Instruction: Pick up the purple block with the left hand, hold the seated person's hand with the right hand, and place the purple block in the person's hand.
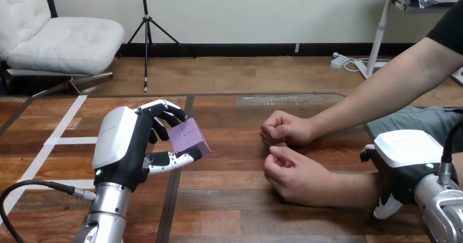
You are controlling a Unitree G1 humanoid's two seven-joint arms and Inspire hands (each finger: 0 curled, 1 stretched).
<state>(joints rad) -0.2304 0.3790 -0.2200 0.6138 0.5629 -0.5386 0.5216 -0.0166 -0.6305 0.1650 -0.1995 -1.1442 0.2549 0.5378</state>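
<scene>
Closest to the robot, low on the right, the right hand sits right against the person's forearm, just behind the person's near hand. It is open, but I cannot tell if it has hold of the arm. That near hand lies on the wooden table, curled up loosely, so its palm is hidden.

A bit farther out on the left, the left hand is closed on the purple block. Its fingers hook over the top and its thumb presses from below. The block is up off the table, apart from the person's hands.

The block looks small and light, maybe foam, with flat sides and square corners. It likely won't break. The flat sides are the best places to pinch. Held by a corner, it could twist and slip out.

Farther still is the person's far hand, also curled, just beside the near one. Both closed hands are in the way, because there is no open palm to set the block in yet. Strips of white tape lie on the table's left, out of the way.
</scene>
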